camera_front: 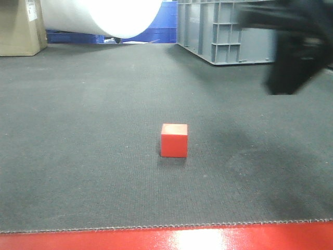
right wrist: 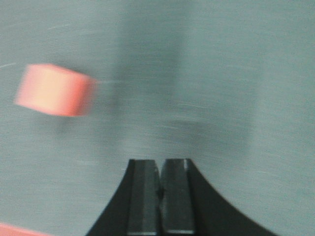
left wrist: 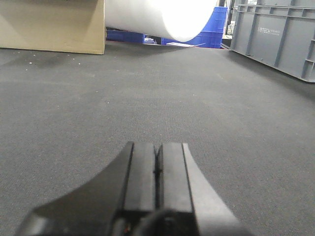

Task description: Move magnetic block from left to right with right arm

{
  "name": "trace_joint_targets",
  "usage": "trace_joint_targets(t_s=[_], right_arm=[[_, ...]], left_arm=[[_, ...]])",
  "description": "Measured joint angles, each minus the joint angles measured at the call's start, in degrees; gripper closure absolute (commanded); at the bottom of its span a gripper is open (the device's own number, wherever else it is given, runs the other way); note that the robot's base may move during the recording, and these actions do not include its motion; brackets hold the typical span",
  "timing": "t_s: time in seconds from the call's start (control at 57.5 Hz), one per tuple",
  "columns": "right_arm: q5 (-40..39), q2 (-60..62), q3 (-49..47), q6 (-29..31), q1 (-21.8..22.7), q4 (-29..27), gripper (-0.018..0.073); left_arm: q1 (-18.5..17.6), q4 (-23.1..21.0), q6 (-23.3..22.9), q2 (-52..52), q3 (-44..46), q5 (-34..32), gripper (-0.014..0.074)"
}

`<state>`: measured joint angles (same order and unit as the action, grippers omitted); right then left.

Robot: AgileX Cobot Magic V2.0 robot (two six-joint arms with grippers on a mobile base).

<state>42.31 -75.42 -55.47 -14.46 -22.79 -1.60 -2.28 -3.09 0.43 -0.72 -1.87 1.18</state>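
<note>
In the front-facing view we found a cardboard box (camera_front: pixel 20 26) at the far left corner of the dark grey mat (camera_front: pixel 93 104), and just right of it a large white roll (camera_front: pixel 104 15) with blue crates (camera_front: pixel 161 23) behind. The magnetic block (camera_front: pixel 174 140) sat upright on the mat, roughly midway between its left and right sides and nearer the front edge than the back, with nothing touching it. A glossy red table edge (camera_front: pixel 166 238) ran along the mat's front border. At the far right stood a grey plastic crate (camera_front: pixel 223 31), and in front of it the right arm's gripper (camera_front: pixel 291 62) hung blurred above the mat's far right side, well apart from the block.

From the left wrist we saw the left gripper (left wrist: pixel 157 169) low over bare mat, its fingers (left wrist: pixel 142 172) pressed together with only a thin seam between them and nothing held.

From the right wrist the picture was smeared, yet the right gripper's two fingers (right wrist: pixel 174 194) also met with nothing between them, and the block appeared up and to the left of them, clear of the tips.
</note>
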Motion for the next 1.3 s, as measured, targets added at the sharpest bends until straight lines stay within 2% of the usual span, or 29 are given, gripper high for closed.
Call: trace_joint_targets(t_s=[0.122,0.243,0.435,0.557,0.643,1.026,1.304], right_arm=[[-4.2,5.7,6.0,9.7,5.0,-3.0,0.0503],[-9.5,10.8,11.5,14.5,9.5,-4.1,0.0503],[-23.9,19.6,21.2,15.7,15.9,-4.3,0.0503],[-33.2,26.0,28.2,15.9,18.7,-4.3,0.0503],[-36.7,30.8,32.6,15.9,19.7,-4.4,0.0503],[-37.7,53.0,45.8,15.9,20.0,-4.6,0.0503],[-37.7,55.5,47.4,15.9,20.0,-4.6,0.0503]], left_arm=[[0.0,0.0,0.0,0.0,0.0,0.0,0.0722],[0.0,0.0,0.0,0.0,0.0,0.0,0.0722],[0.0,0.0,0.0,0.0,0.0,0.0,0.0722],[0.0,0.0,0.0,0.0,0.0,0.0,0.0722],[0.0,0.0,0.0,0.0,0.0,0.0,0.0722],[0.0,0.0,0.0,0.0,0.0,0.0,0.0722],[0.0,0.0,0.0,0.0,0.0,0.0,0.0722]])
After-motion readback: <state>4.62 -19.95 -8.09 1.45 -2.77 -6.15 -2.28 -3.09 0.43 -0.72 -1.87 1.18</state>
